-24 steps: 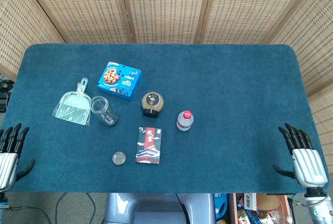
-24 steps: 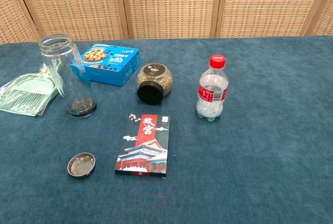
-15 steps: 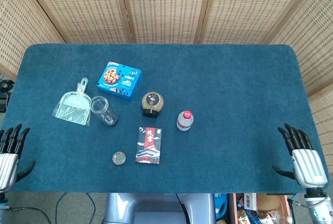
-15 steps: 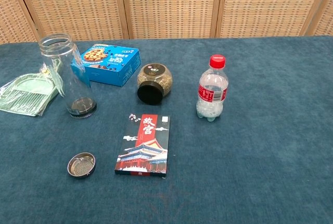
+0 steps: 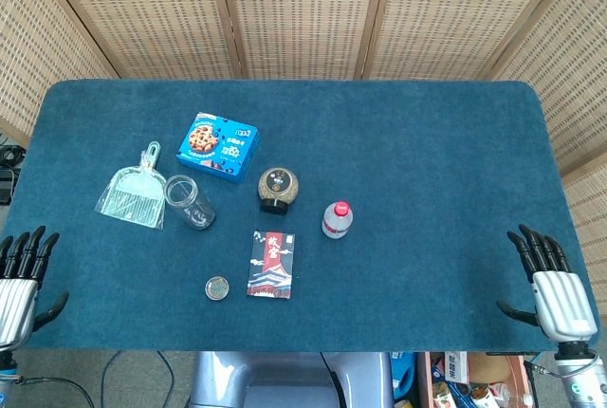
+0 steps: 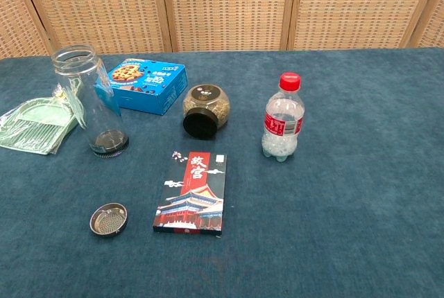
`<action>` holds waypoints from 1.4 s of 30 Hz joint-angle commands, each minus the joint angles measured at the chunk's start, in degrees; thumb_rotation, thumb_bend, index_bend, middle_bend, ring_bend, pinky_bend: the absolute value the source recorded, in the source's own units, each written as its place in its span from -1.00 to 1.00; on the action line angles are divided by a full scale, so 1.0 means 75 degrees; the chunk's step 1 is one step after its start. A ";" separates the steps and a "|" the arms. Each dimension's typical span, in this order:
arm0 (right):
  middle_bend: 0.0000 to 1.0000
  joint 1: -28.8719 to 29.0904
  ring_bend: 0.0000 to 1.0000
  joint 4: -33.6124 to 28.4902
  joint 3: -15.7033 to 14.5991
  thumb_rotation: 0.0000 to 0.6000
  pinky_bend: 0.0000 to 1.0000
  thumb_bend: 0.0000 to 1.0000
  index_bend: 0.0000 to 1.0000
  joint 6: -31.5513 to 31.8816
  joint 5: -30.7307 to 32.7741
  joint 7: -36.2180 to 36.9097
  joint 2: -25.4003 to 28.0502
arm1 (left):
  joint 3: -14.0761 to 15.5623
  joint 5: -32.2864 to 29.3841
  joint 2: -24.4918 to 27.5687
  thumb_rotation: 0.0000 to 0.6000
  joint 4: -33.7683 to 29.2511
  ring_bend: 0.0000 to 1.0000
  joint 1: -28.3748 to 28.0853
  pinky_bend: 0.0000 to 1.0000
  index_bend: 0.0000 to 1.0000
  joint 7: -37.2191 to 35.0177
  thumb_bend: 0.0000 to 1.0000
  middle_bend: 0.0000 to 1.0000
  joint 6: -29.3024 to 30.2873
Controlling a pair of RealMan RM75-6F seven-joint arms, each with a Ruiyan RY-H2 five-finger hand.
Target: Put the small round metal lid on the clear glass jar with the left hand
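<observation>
Nothing of the task was done. On the blue bench [image 5: 427,161], one clear glass jar [image 6: 92,103] stood upright with its mouth open, and one small round metal lid [image 6: 108,219] lay flat near the front edge, well apart from it. The left hand [image 5: 19,280] and right hand [image 5: 550,285] rested at the front corners, fingers spread, holding nothing. Reaching, grasping and capping all remained.

Counted, largest first: one dustpan [image 5: 133,192], one biscuit box [image 6: 143,85], one booklet [image 6: 193,193], one water bottle [image 6: 283,116], one dark-lidded jar [image 6: 205,109].
</observation>
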 commanded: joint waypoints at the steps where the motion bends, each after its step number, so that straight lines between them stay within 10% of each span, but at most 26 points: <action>1: -1.00 -0.0002 -1.00 0.0011 0.0004 1.00 -1.00 -0.90 -0.93 0.0002 0.0008 0.0018 0.0005 | 0.0019 0.0031 0.0002 1.00 -0.0019 -1.00 -0.0019 -1.00 -1.00 -0.0023 -0.46 -1.00 -0.0032; 25: -1.00 -0.0045 -1.00 0.0027 0.0025 1.00 -1.00 -0.90 -0.93 0.0062 0.0030 0.0209 0.0053 | 0.0749 0.1429 0.0491 1.00 -0.0432 -1.00 -0.0889 -1.00 -1.00 -0.0878 -0.45 -1.00 -0.1256; 42: -1.00 -0.0033 -1.00 0.0063 0.0048 1.00 -1.00 -0.90 -0.93 0.0018 0.0086 0.0304 0.0058 | 0.0679 0.1453 0.0350 1.00 -0.1006 -1.00 -0.1608 -1.00 -0.73 0.0191 -0.44 -1.00 -0.2427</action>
